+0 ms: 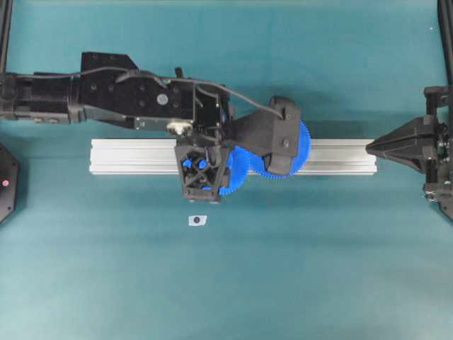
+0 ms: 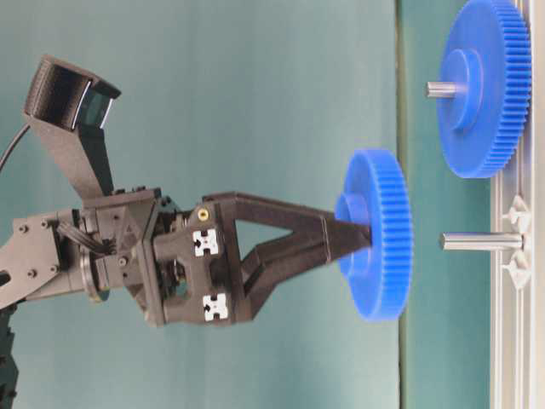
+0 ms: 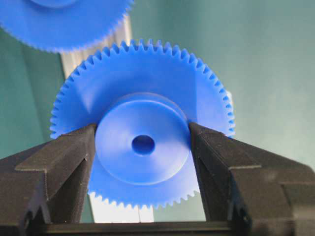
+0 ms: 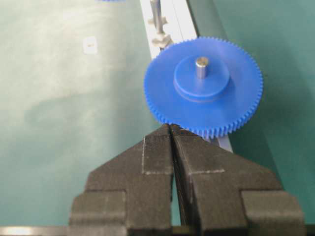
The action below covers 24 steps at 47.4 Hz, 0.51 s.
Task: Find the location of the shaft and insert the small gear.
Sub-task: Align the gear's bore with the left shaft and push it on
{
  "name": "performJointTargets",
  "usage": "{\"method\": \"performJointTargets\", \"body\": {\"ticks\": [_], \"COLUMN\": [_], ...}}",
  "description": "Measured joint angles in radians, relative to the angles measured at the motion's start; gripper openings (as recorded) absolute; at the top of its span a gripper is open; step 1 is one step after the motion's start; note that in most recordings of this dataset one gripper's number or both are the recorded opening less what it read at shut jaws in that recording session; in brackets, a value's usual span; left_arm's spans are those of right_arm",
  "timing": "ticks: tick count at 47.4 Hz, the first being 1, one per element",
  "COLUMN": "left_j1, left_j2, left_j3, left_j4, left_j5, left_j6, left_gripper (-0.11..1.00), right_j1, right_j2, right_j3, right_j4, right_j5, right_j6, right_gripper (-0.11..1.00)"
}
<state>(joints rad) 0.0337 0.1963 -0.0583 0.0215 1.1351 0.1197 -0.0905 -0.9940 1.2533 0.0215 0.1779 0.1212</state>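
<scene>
Holding the small gear (image 3: 142, 142) by its raised hub, my left gripper (image 3: 142, 147) has one finger (image 3: 64, 162) pressed on each side of that hub, with the centre hole showing clear between them. So the pick-up looks done; the insertion is what is left. In the table-level view the bare shaft (image 2: 481, 241) stands out from the silver beam (image 2: 518, 281), and the gear's face is turned toward it but stays apart, a gap open between hole and pin tip. The hole seems roughly level with the pin, though I cannot tell how true the line-up is. The wider gear (image 4: 203, 87) already sits on its own pin further along the beam. My right gripper (image 4: 171, 129) rests pinched together, empty, near that wider gear.
</scene>
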Motion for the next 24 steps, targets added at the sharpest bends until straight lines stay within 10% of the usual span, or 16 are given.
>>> {"method": "performJointTargets", "body": {"ticks": [24], "left_j1": [0.011], "left_j2": [0.048], "left_j3": [0.005], "left_j4": [0.0], "left_j5": [-0.003], "left_j6": [0.002], "left_gripper": [0.63], "right_j1": [-0.002], "right_j2": [-0.002], "right_j3": [0.0], "right_j4": [0.0], "right_j5": [-0.002], "right_j6": [0.003], "right_gripper": [0.04]}}
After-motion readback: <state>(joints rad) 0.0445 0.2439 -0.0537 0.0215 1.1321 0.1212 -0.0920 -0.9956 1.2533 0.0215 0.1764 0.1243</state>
